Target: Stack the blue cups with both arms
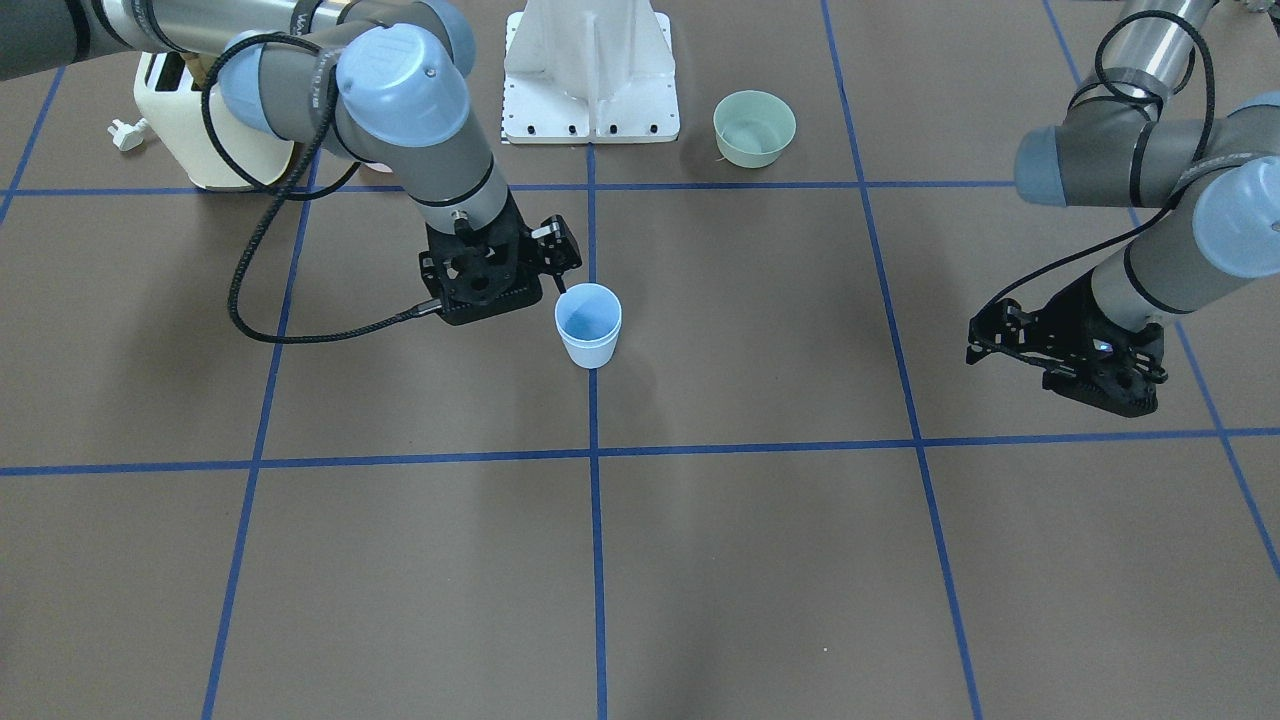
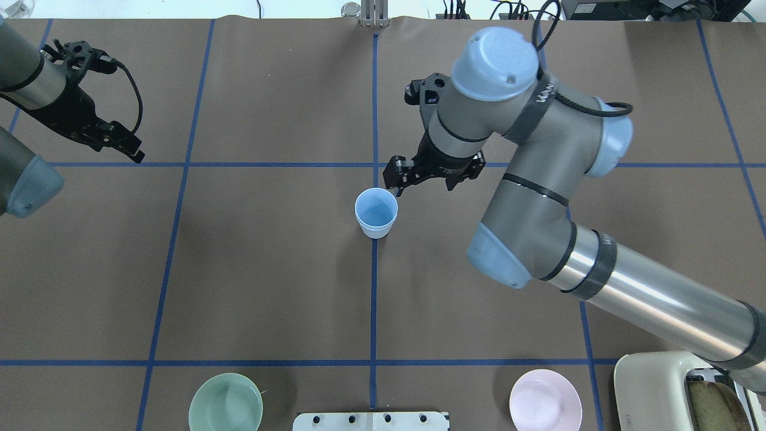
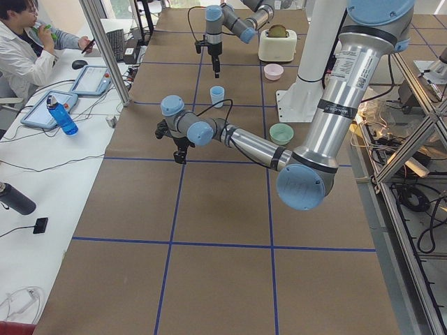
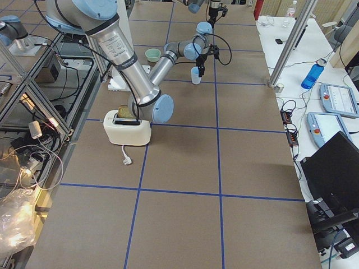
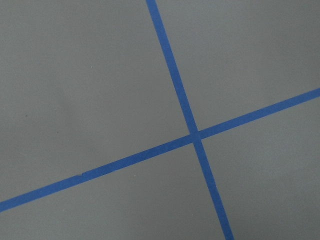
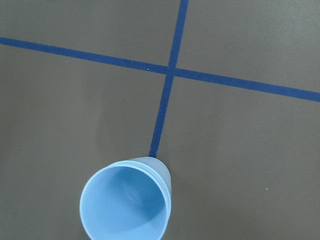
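A light blue cup (image 1: 588, 325) stands upright on the centre tape line; it also shows in the overhead view (image 2: 376, 212). In the right wrist view its rim (image 6: 125, 205) is doubled, as of one cup nested in another. No separate second cup is in view. My right gripper (image 1: 490, 300) hangs just beside the cup, apart from it, open and empty; it shows overhead too (image 2: 413, 179). My left gripper (image 1: 1000, 345) is far off over bare table, open and empty, at the overhead view's left (image 2: 128, 146). The left wrist view shows only crossed tape.
A pale green bowl (image 2: 225, 410) and a pink bowl (image 2: 545, 407) sit near the white base mount (image 1: 590, 70). A cream toaster (image 2: 676, 389) stands under the right arm. An operator (image 3: 21, 49) sits at a side desk.
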Motion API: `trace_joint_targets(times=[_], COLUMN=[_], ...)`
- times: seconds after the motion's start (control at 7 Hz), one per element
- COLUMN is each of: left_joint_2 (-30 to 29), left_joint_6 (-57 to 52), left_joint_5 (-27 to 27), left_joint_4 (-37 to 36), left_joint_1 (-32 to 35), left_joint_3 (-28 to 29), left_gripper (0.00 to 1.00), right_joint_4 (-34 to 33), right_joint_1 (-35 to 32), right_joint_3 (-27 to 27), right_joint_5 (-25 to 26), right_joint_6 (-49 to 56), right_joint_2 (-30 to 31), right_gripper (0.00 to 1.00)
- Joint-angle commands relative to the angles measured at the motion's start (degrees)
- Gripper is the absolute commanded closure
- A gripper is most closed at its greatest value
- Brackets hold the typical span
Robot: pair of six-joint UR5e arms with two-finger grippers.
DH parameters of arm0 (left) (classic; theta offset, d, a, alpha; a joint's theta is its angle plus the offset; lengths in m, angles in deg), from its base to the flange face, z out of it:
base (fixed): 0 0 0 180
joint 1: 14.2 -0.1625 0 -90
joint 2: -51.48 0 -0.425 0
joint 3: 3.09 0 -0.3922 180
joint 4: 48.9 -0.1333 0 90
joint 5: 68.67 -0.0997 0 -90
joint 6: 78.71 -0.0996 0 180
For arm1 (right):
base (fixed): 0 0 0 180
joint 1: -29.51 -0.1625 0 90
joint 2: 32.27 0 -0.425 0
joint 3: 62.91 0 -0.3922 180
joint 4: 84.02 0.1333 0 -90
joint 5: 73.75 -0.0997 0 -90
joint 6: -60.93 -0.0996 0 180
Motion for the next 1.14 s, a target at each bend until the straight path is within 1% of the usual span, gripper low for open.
trace_joint_targets(times=[0.0, 0.29, 0.43, 0.57, 0.71, 0.86, 1.0], left_joint_2=[-0.03, 0.49, 0.67, 1.71, 2.07, 2.42, 2.69], left_joint_6=[-0.41, -0.85, -1.11, -3.72, -9.58, -17.64, -24.86], left_joint_5=[0.12, 0.2, 0.29, 0.29, 0.21, 0.12, 0.2], left_joint_4=[-0.52, -0.52, -0.44, -0.61, -2.87, -7.25, -9.81], left_joint_1=[0.97, 3.86, 5.35, 6.41, 8.77, 12.19, 15.44], left_joint_3=[0.0, 0.26, 0.35, 0.52, 1.13, 1.66, 3.06], left_gripper=[0.03, 0.02, 0.02, 0.01, 0.01, 0.01, 0.01], right_joint_4=[-0.01, -0.01, -0.53, -0.71, -0.8, -0.71, -0.8], right_joint_1=[-6.42, -14.24, -18.02, -21.71, -25.49, -29.7, -34.27], right_joint_3=[-7.84, -8.56, -7.34, -7.16, -7.42, -7.51, -7.42], right_joint_5=[1.09, 1.11, 0.84, -1.6, -3.88, -5.47, -5.92], right_joint_6=[-0.43, 0.35, 0.62, 3.15, 10.13, 15.51, 21.13], right_joint_2=[8.26, 12.83, 13.56, 15.91, 19.76, 25.11, 30.56], right_gripper=[0.0, 0.0, 0.0, 0.0, 0.0, 0.0, 0.0])
